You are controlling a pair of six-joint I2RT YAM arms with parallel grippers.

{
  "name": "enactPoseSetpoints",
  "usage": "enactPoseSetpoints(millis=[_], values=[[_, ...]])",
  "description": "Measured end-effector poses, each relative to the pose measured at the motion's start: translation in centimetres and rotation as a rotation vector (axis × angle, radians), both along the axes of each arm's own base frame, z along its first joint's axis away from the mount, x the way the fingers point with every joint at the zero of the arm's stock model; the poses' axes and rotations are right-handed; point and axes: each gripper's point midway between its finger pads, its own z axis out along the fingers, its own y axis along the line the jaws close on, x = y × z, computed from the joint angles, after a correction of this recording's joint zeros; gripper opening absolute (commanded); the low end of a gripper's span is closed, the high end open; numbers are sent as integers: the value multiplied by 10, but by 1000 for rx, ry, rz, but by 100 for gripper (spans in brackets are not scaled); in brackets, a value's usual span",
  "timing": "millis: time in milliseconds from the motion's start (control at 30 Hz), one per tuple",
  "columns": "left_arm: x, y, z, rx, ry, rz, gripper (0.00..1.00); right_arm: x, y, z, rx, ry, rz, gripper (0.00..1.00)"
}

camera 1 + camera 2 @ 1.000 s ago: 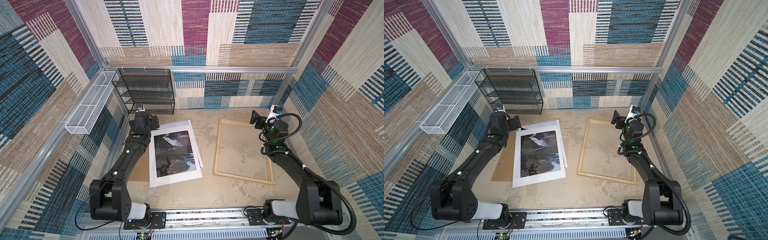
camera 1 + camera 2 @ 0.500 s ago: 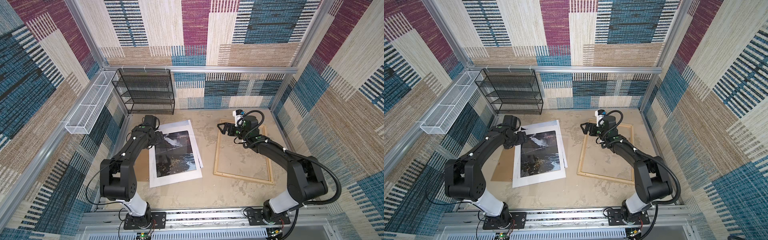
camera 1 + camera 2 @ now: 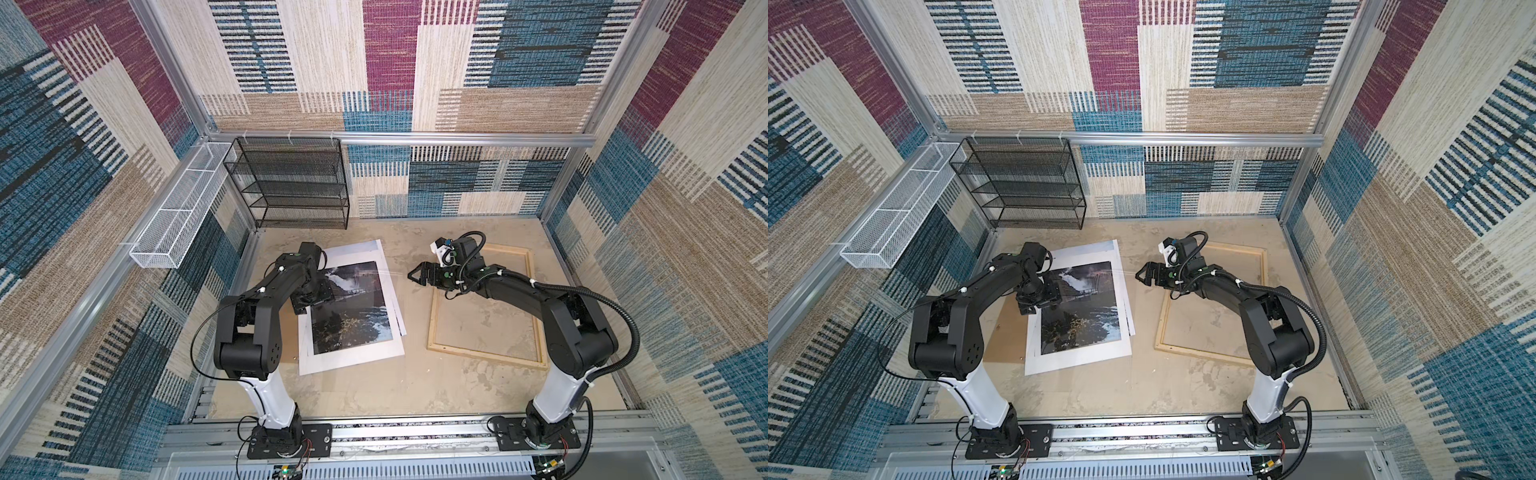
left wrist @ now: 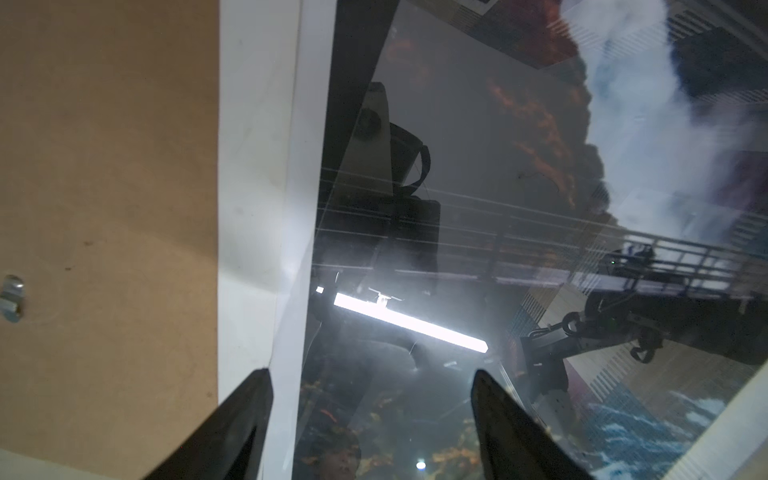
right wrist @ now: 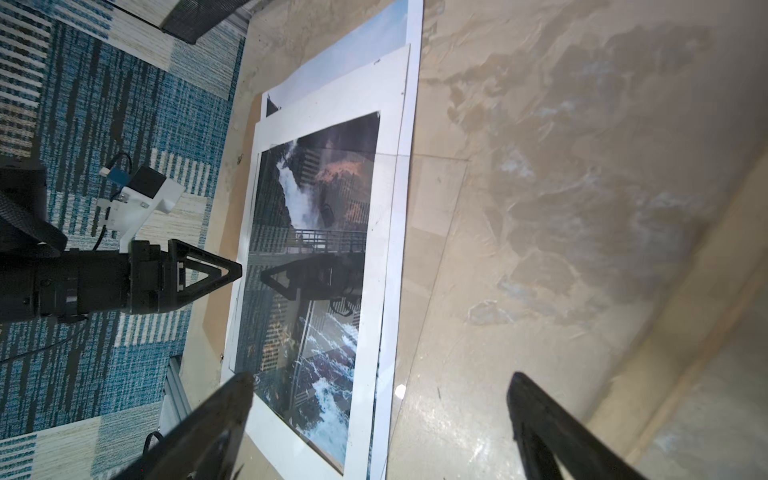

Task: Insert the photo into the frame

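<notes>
- The photo (image 3: pixel 353 309), a large paper print of a white waterfall between dark cliffs with a bridge and blue water, lies flat at 9 o'clock on the table. It shows through the opening of a stiff white mat (image 3: pixel 357 356).
- Under the mat, a plain brown backing board (image 3: pixel 288 336) juts out toward 9 o'clock. A second pale sheet (image 3: pixel 357 251) pokes out toward 12 and 3 o'clock, so the stack's edges do not line up.
- In the right wrist view the print looks mirror-glossy. What looks like a clear sheet (image 5: pixel 428 232) runs past the mat's 3 o'clock edge onto the table.
- The frame (image 3: pixel 484 356), a large rectangle of thin pale wood, lies flat at 3 o'clock, well apart from the stack. The mottled sandy table (image 3: pixel 374 395) shows bare inside it, and its 3 o'clock rail runs near the wall.
- The left gripper (image 4: pixel 370 388) has its black fingers apart and grips nothing. It straddles the mat's inner edge at the photo's 9 o'clock side, one tip over the white border and the other over the dark print.
- In the right wrist view, its fingertip (image 5: pixel 233 272) and that tip's reflection sit a sliver apart.
- The right gripper (image 3: pixel 414 276) is spread wide and empty. It hangs over the bare strip between stack and frame, pointing toward 9 o'clock, and its arm crosses the frame's 11 o'clock corner.
- Open room is that strip and a broad bare band at 6 o'clock. A black wire-mesh shelf (image 3: pixel 291 183) stands at 11 o'clock against the far wall, apart from the stack.
</notes>
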Motion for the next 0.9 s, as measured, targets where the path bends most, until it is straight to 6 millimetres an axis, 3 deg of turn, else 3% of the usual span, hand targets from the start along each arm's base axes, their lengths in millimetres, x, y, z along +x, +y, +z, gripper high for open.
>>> enactPoseSetpoints(millis=[400, 900], values=[[-2, -3, -12, -5, 28, -8, 77, -14, 37, -25, 11, 107, 75, 92], [-6, -6, -26, -20, 55, -10, 77, -55, 50, -49, 35, 254, 140, 92]])
